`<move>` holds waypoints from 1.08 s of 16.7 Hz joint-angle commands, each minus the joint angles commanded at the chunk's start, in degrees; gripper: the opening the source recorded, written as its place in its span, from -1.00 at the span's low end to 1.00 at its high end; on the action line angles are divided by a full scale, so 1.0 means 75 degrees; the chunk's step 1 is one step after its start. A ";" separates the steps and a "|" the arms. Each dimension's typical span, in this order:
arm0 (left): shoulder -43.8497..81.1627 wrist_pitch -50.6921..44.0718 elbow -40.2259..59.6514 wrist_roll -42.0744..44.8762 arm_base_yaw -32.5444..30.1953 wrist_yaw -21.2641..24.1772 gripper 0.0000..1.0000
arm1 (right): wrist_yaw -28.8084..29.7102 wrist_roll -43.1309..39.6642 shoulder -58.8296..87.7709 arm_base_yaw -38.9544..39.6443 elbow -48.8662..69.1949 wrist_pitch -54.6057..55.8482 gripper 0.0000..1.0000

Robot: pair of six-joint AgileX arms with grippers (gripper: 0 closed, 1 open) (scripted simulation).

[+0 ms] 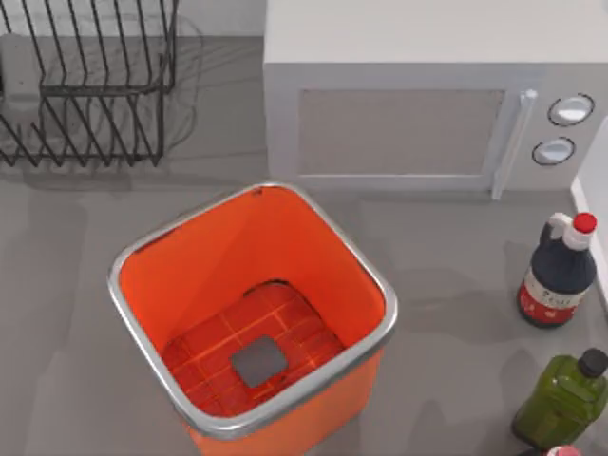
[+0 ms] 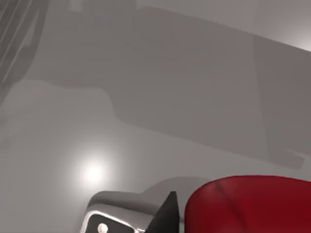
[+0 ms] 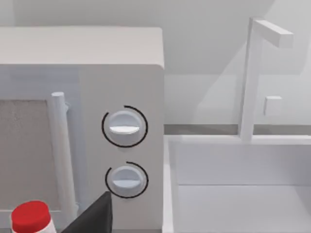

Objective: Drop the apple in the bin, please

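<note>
- Apple: red, glossy, seen close beside left claw in left wrist view, over grey desk. Not yet in bin.
- Left claw: wide, narrow or holding, cannot tell.
- Handling, judged: light, firm, smooth and round. Likely to slip or roll, and to bruise under hard squeeze. Best taken across widest middle with moderate pressure.
- Bin: orange, silver-rimmed, open-topped, mid-desk.
- Right claw: near microwave knobs and red bottle cap. State: cannot tell.
</note>
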 joint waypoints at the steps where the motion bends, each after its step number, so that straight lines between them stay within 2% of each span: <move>1: 0.0000 -0.0002 0.0001 -0.0011 -0.0017 -0.0004 -1.00 | 0.0000 0.0000 0.0000 0.0000 0.0000 0.0000 1.00; 4: -0.0045 -0.0032 -0.0022 -0.0335 -0.0507 -0.0123 -1.00 | 0.0000 0.0000 0.0000 0.0000 0.0000 0.0000 1.00; 6: -0.0120 -0.0063 -0.0088 -0.0756 -0.1219 -0.0283 -1.00 | 0.0000 0.0000 0.0000 0.0000 0.0000 0.0000 1.00; 14: -0.0576 -0.0210 -0.0631 -0.3048 -0.5744 -0.1103 -1.00 | 0.0000 0.0000 0.0000 0.0000 0.0000 0.0000 1.00; 18: -0.0807 -0.0187 -0.0819 -0.3843 -0.6856 -0.1391 -1.00 | 0.0000 0.0000 0.0000 0.0000 0.0000 0.0000 1.00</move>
